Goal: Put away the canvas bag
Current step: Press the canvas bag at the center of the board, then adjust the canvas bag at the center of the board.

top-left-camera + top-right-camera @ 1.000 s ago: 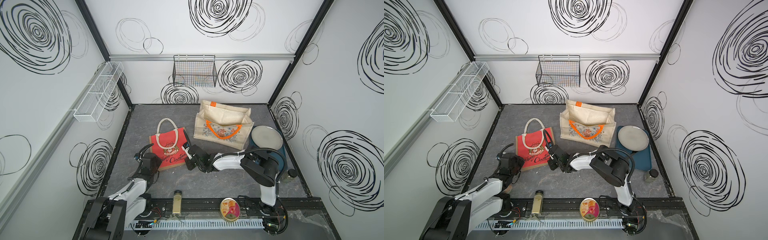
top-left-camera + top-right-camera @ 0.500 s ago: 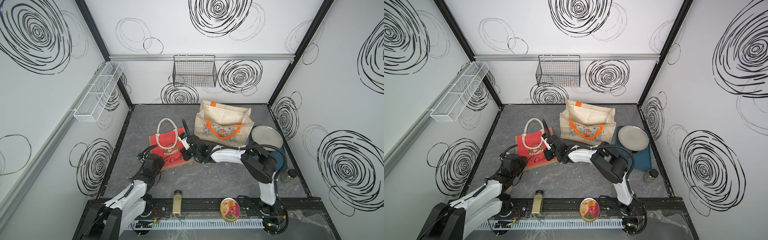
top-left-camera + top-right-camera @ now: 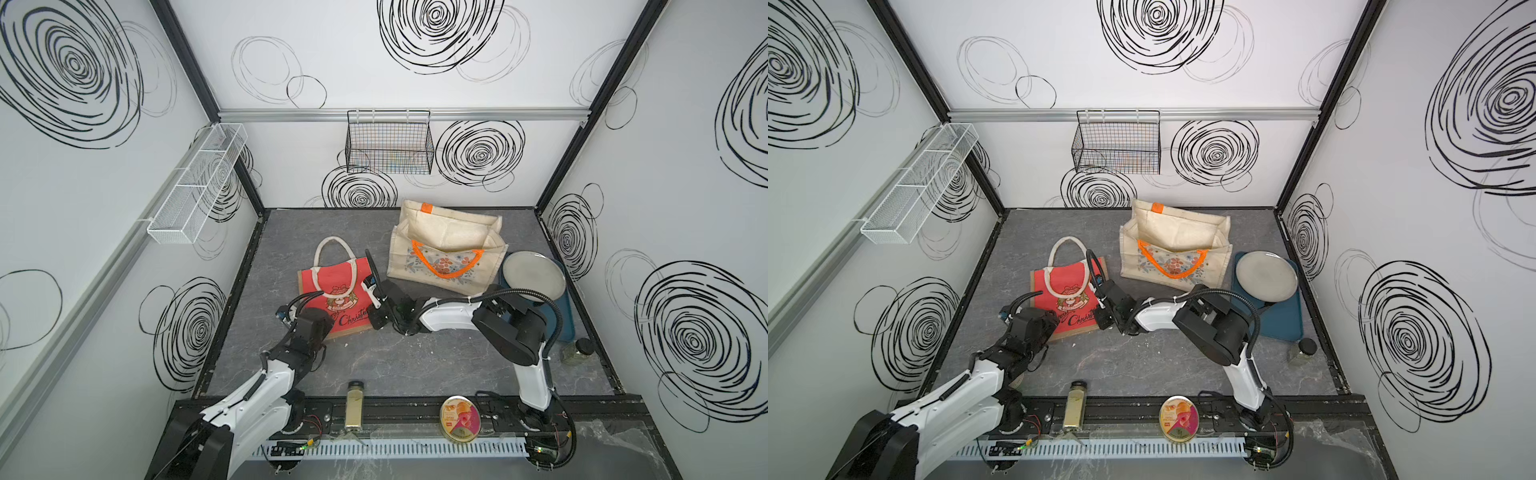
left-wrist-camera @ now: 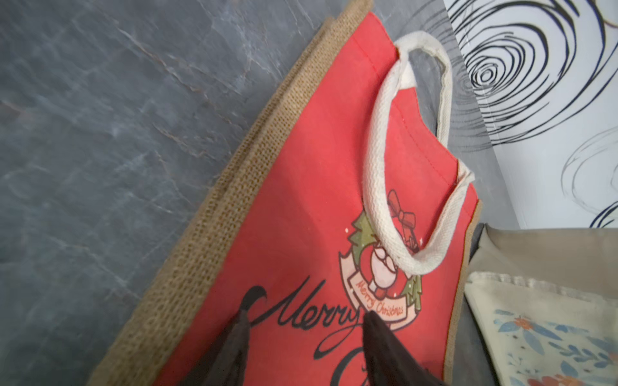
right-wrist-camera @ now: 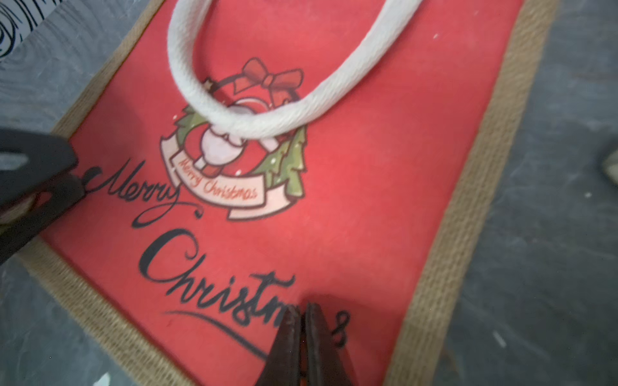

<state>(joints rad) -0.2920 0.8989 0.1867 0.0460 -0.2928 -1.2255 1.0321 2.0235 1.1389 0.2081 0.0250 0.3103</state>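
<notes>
The canvas bag [image 3: 332,286] is red with burlap edging, white rope handles and a "Merry Christmas" print. It lies flat on the grey floor in both top views [image 3: 1067,286]. My left gripper [image 4: 307,320] is open over the bag's near left corner, its two fingers straddling the word "Merry" with only the bag's face beneath. It also shows at the edge of the right wrist view [image 5: 33,180]. My right gripper [image 5: 301,310] is shut, its tips together on the end of "Christmas" near the bag's near right corner [image 3: 372,318]. Neither holds any fabric.
A cream floral tote [image 3: 446,257] with orange handles stands open behind the red bag. On the walls hang a black wire basket [image 3: 388,143] and a white mesh shelf [image 3: 199,187]. A metal plate [image 3: 534,274] on a blue tray [image 3: 567,320] sits right. Spice jar [image 3: 354,405] and tin [image 3: 460,417] lie in front.
My left arm has slid right onto the bag's near left corner and its jaws have opened wide. The right gripper rose toward the handles, then came back down to the near right corner.
</notes>
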